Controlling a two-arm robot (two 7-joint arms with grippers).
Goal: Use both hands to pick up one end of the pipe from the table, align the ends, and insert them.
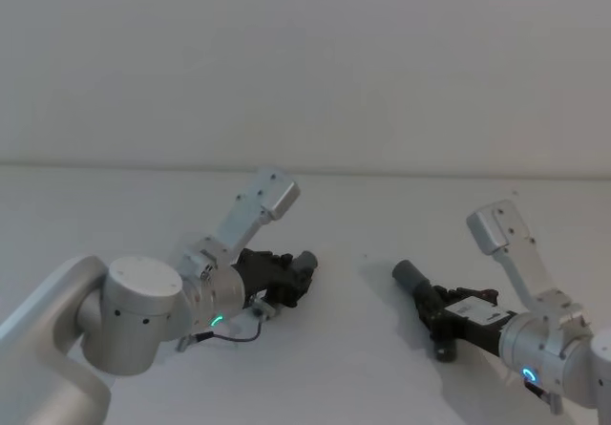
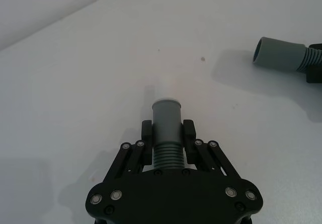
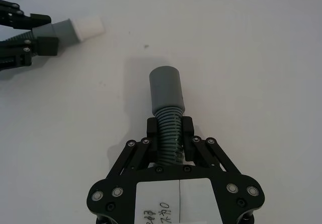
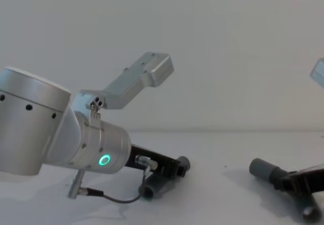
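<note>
A plain pale wall [image 1: 305, 62] rises behind the table [image 1: 363, 368], meeting it along a straight edge. One tiny dark speck [image 2: 203, 59] lies on the white surface.

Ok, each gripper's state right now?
Left gripper: shut on the dark grey ribbed pipe piece with the whitish tip.
Right gripper: shut on the dark grey ribbed pipe piece with the wide smooth cuff.

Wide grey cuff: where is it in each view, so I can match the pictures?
Head view: cuff of the longer pipe piece, right of centre, ahead of the right gripper.
Left wrist view: cuff, across the table from the left gripper.
Right wrist view: cuff, just past the right gripper's fingers.
Chest view: cuff, lower right.
Shared landmark: the whitish tip of the short pipe piece, facing the cuff.
</note>
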